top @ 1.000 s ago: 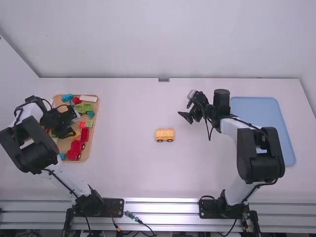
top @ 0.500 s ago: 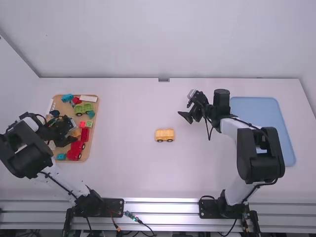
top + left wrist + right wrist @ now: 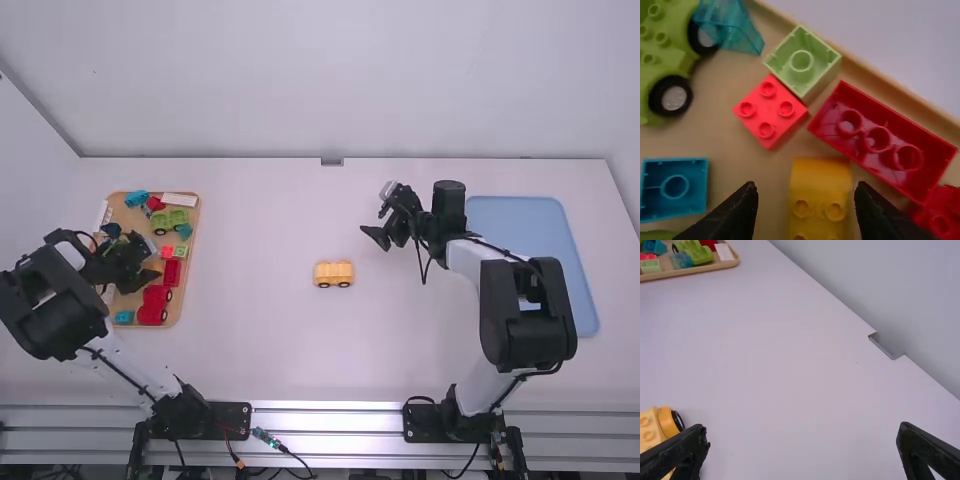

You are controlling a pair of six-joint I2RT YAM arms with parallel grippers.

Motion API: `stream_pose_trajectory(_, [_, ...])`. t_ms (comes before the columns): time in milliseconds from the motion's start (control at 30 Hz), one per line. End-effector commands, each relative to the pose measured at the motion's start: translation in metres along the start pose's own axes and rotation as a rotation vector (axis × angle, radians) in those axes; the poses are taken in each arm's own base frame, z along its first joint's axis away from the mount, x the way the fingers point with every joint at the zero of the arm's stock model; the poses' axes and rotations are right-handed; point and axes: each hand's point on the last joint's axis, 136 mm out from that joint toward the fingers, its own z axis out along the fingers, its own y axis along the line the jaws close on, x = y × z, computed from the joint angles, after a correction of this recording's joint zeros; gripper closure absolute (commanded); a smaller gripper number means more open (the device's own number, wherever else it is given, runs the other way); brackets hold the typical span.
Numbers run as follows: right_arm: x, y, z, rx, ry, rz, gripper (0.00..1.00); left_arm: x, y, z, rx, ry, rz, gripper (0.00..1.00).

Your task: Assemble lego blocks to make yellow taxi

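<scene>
Over the wooden tray at the left, my left gripper (image 3: 146, 272) hangs low among the blocks. In the left wrist view that gripper (image 3: 806, 200) is open, its fingers on either side of a yellow curved block (image 3: 820, 187) lying in the tray. A yellow wheeled base (image 3: 333, 273) stands alone at the middle of the table; part of this base (image 3: 651, 432) also appears in the right wrist view, beyond a fingertip. My right gripper (image 3: 374, 236) is held above the table, right of the base. Seen from its wrist, the right gripper (image 3: 803, 432) is open with nothing between its fingers.
The wooden tray (image 3: 187, 285) also holds a red open block (image 3: 883, 141), a red studded block (image 3: 771, 112), a light green block (image 3: 802, 62), a teal block (image 3: 674, 187) and a green wheeled base (image 3: 170, 221). A blue tray (image 3: 520, 225) lies at the right, partly under the right arm.
My left gripper has shifted slightly within the tray area, turning and coming down a little. The right arm and the yellow base have stayed put.
</scene>
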Motion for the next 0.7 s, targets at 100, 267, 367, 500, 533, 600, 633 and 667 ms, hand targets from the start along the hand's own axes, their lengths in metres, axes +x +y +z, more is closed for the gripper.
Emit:
stream_pose_trajectory(100, [-0.015, -0.004, -0.003, 0.009, -0.025, -0.024, 0.01, -0.005, -0.007, 0.007, 0.091, -0.051, -0.091, 0.41])
stream_pose_trajectory(267, [-0.015, -0.004, -0.002, 0.008, -0.026, -0.024, 0.01, -0.007, -0.015, 0.004, 0.165, -0.063, -0.054, 0.41])
stream_pose_trajectory(367, [-0.015, -0.004, -0.002, 0.008, -0.025, -0.024, 0.01, 0.002, -0.015, 0.006, 0.164, -0.015, -0.041, 0.43])
stream_pose_trajectory(500, [-0.015, -0.004, -0.002, 0.008, -0.025, -0.025, 0.01, 0.014, -0.016, 0.01, 0.152, 0.029, -0.027, 0.49])
stream_pose_trajectory(533, [-0.015, -0.004, -0.002, 0.008, -0.026, -0.025, 0.01, 0.016, -0.017, 0.011, 0.148, 0.034, -0.027, 0.5])
stream_pose_trajectory(600, [-0.015, -0.004, -0.002, 0.008, -0.026, -0.024, 0.01, 0.018, -0.017, 0.013, 0.142, 0.034, -0.024, 0.52])
stream_pose_trajectory(633, [-0.015, -0.004, -0.003, 0.008, -0.026, -0.024, 0.01, 0.019, -0.018, 0.014, 0.138, 0.035, -0.023, 0.53])
stream_pose_trajectory(667, [-0.015, -0.004, -0.002, 0.008, -0.026, -0.024, 0.01, 0.021, -0.019, 0.016, 0.134, 0.035, -0.019, 0.56])
